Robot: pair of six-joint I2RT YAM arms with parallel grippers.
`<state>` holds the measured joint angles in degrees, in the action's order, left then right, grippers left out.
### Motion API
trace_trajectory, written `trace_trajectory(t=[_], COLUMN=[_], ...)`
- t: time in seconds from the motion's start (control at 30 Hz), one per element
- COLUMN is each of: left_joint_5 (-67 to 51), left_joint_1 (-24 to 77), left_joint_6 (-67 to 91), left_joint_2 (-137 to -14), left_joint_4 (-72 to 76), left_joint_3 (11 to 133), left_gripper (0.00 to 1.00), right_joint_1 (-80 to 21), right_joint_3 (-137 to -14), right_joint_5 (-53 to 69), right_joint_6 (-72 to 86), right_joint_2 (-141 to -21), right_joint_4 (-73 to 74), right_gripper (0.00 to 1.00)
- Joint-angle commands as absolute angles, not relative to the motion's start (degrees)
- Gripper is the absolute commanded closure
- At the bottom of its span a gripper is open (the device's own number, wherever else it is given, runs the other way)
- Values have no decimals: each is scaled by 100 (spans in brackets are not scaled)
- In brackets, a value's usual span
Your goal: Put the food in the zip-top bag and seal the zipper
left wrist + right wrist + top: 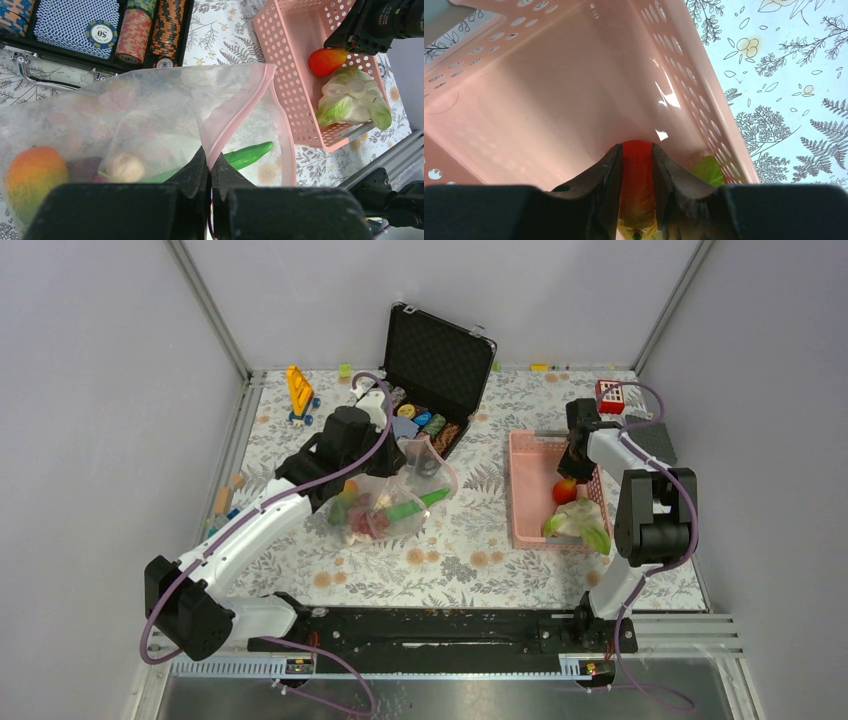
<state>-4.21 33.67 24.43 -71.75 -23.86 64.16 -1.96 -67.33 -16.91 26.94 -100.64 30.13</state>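
Starting at the upper left of the top view, a yellow toy vehicle (300, 390) sits on the floral tablecloth (460, 550). Right of it an open black case (440, 350) holds stacks of poker chips (132, 35). Below the case, left of centre, the zip-top bag (395, 502) lies slumped on the cloth with its mouth raised. The left gripper (209, 167) has its fingers pressed together on the pink zipper (240, 107), pinching that strip. Inside the bag, the left wrist view shows the orange-green mango (32, 175) at lower left. Beside it is a pale rounded piece too blurred to name, and the long green vegetable (250, 152) points toward the right. Right of centre in the top view stands the pink basket (525, 490), well apart from the bag. In it the right gripper (636, 150) has one finger against each side of the red fruit (636, 180), clasping it. The white-green leafy piece (580, 523) lies at the basket's lower end, just beside the fruit.
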Motion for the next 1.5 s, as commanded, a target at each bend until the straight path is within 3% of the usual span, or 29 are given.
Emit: trace_trajectory(t=[0.0, 0.3, 0.6, 0.83, 1.03, 1.2, 1.3, 1.4, 1.47], left_joint_5=[-533, -531, -533, -456, -469, -482, -483, -477, -476], left_joint_1=[3334, 3332, 3337, 3335, 3339, 3340, 3334, 3332, 3332], left_joint_6=[2461, 2496, 2496, 2488, 2492, 2500, 2513, 2522, 2522], left_joint_2=[-6961, -7003, -6981, -6985, -7038, -7073, -7066, -7069, -7062], left_joint_4=[-2013, -2013, -2025, -2057, -2056, -2061, -2062, -2065, -2069], left_joint_3=[6547, 6560, 6547, 6538, 6569, 6566, 6564, 6567, 6569], left_gripper=[100, 100, 100, 100, 100, 100, 100, 100, 100], right_joint_1=[-181, -180, -181, -177, -179, -184, -184, -177, -176], right_joint_3=[-6790, -6536, -6480, -6530, -6352, -6346, -6335, -6290, -6267], right_joint_5=[-1672, -1802, -1536, -1222, -1297, -1452, -1477, -1471, -1458], right_joint_6=[2665, 2589, 2409, 2440, 2540, 2547, 2542, 2506, 2469], right_joint_2=[-9689, -8413, -8798, -9351, -9323, -9257, -9188, -9106, -9023], right_joint_4=[3029, 2998, 2953, 2990, 3007, 3103, 3162, 3172, 3165], right_gripper=[68, 77, 64, 61, 74, 93, 99, 92, 78])
